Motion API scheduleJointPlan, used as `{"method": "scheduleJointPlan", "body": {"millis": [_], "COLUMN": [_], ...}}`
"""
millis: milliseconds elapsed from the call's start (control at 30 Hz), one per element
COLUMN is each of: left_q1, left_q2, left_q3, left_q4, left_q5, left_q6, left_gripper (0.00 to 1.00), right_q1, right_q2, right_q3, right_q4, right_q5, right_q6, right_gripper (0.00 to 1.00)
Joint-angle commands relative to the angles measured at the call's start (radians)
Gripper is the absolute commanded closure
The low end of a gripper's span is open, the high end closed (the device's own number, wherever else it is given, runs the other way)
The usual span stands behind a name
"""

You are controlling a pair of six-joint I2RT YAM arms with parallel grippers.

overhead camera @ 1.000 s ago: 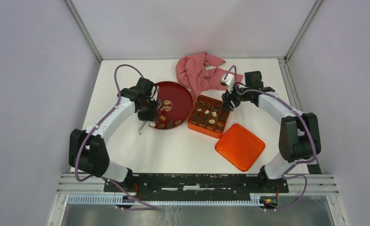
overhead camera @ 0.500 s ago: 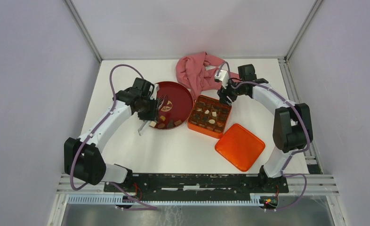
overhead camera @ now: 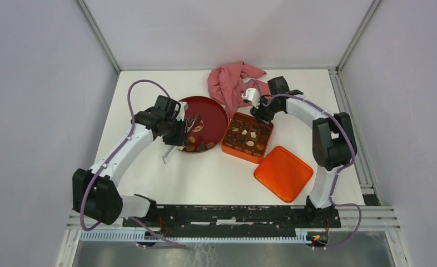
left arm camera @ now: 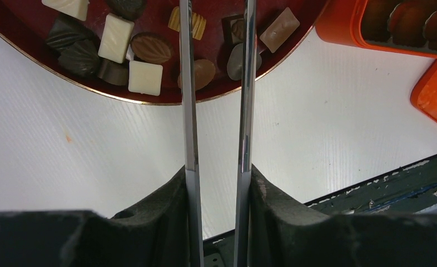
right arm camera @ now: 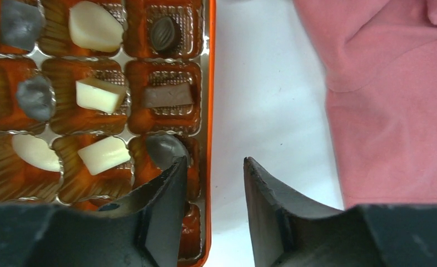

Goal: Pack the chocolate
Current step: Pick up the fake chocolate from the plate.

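My left gripper (left arm camera: 217,173) clamps tweezers (left arm camera: 189,111), tips parted over the middle of the plate, while only my right wrist view shows my right gripper (right arm camera: 215,164) empty, half-open, straddling the part-filled tin's (right arm camera: 207,83) edge.

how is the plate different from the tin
The plate is round and dark red; the tin is square and orange. On the plate the chocolates lie loose, bunched at its near edge; in the tin each sits in its own compartment. The plate is shallow; the tin has upright walls. Both hold chocolates.
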Motion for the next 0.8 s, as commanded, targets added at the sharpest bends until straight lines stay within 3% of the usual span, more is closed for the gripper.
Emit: {"method": "scheduleJointPlan", "body": {"millis": [0,67,267,433,767], "left_q1": [0.005,0.005,0.005,0.005,-0.002], "left_q2": [-0.034,-0.033,-0.038,-0.045,-0.108], "left_q3": [-0.003,-0.003,-0.014,-0.02,-0.017], "left_q4": [0.049,0.05,0.059,0.069,0.125], "left_q5": [0.033,0.035,0.058,0.074,0.125], "left_q6": [-0.039,-0.039,-0.043,-0.052,-0.054], "left_gripper": [0.98,0.98,0.98,0.98,0.98], "right_q1": [0.01,0.013,0.013,0.014,0.065], "right_q2": [0.024,0.021,-0.039,-0.145,-0.433], "right_q3": [0.051,0.045,0.019,-0.005,-0.169], "right_q4": [-0.038,-0.034,0.006,0.063,0.27], "right_q5": [0.051,0.048,0.028,0.031,0.213], "right_q6": [-0.04,-0.047,-0.052,-0.013,0.0], "right_gripper": [0.55,0.63,0.98,1.0,1.0]}}
